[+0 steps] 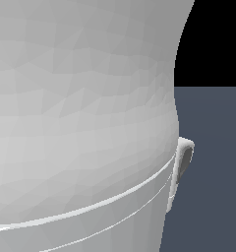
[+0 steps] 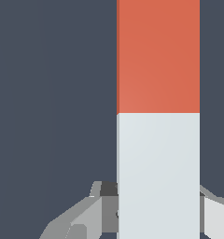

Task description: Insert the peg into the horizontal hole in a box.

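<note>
Ext view: almost wholly blocked by robot arm body (image 1: 80, 123), pale grey, close to cam; dark grey floor (image 1: 208, 147) and black backdrop at ext view's right. No peg, box or hole seen there.

Wrist view: peg (image 2: 158, 116) fills centre, long bar, orange-red half away from gripper, white half nearer it. Gripper (image 2: 158, 210) fingers (image 2: 102, 210) sit tight against both sides of white end, clamped on peg w/ no gap visible. Behind peg only plain dark grey floor; box and hole not in view
</note>
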{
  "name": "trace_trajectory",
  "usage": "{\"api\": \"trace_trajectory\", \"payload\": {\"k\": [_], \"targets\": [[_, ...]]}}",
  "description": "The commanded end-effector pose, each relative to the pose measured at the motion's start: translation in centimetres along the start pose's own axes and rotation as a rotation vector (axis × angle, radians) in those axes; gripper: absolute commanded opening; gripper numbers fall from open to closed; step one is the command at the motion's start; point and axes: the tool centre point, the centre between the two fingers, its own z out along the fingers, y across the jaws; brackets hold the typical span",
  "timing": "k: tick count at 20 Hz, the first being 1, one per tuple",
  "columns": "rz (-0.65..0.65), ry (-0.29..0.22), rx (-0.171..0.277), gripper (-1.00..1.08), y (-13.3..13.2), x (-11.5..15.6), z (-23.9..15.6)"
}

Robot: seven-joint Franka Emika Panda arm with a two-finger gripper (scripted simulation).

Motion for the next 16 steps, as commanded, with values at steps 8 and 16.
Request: {"api": "trace_trajectory", "payload": {"k": [8, 16], "targets": [[0.100, -0.002, -0.001, -1.00, 5.1, 5.0, -1.7], [0.200, -0.002, -0.002, -1.00, 10.7, 9.4, -3.4]]}}
